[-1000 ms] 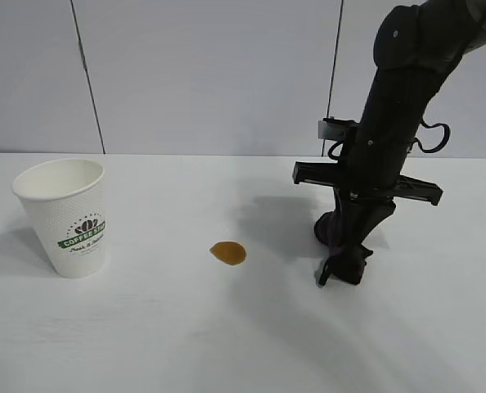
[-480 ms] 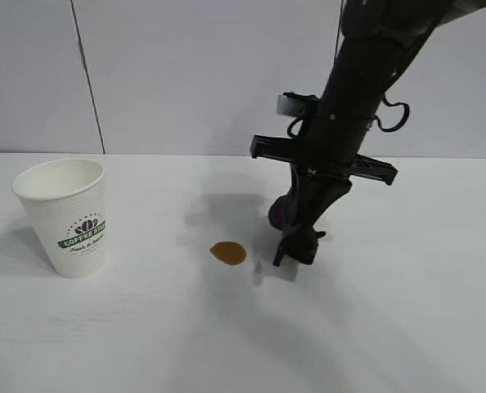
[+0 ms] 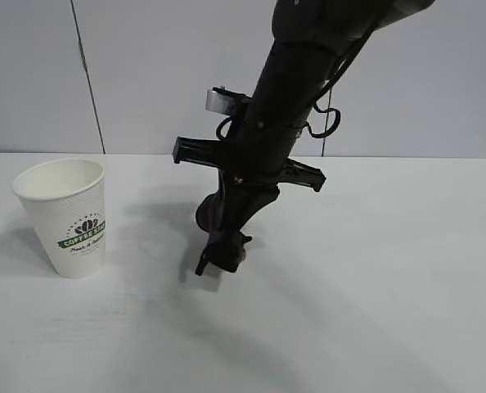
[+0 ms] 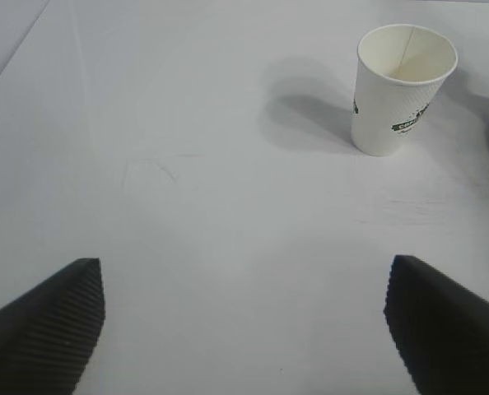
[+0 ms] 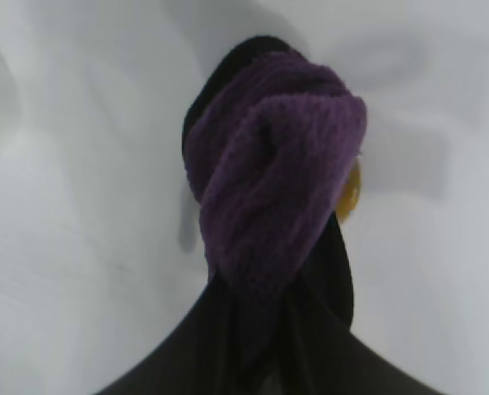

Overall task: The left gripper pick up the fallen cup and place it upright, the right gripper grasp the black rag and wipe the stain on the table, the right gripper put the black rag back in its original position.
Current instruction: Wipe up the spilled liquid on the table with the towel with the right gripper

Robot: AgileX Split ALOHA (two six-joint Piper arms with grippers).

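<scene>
- The right gripper [image 3: 218,260] reaches down to the table [image 3: 374,278] near its middle, its fingers pinched on the black rag [image 3: 210,214], which bunches up between them just above the tips.
- In the right wrist view the rag [image 5: 273,193] fills the space between the closed fingers; its purple part faces the camera and black cloth shows behind and below it.
- The stain [image 5: 349,193] shows in that view only as a thin orange-brown sliver at the rag's edge, touching or directly under the cloth; in the exterior view it is hidden by the gripper and rag.
- The left gripper [image 4: 244,317] hangs above bare tabletop with its two ribbed fingers [image 4: 51,317] spread wide apart and nothing between them.
- The cup [image 3: 65,217] stands upright at the left side of the table, well apart from the right gripper and its rag.
- From the left wrist view the cup [image 4: 402,90] is well ahead of the spread fingers, not between them.
- The table is a wide white surface with a faint grain; soft shadows of the arm and cup lie on it.
- Behind the table runs a pale grey panelled wall [image 3: 145,74] with dark vertical seams.
- The cup's mouth is open, and its white inside appears empty.
</scene>
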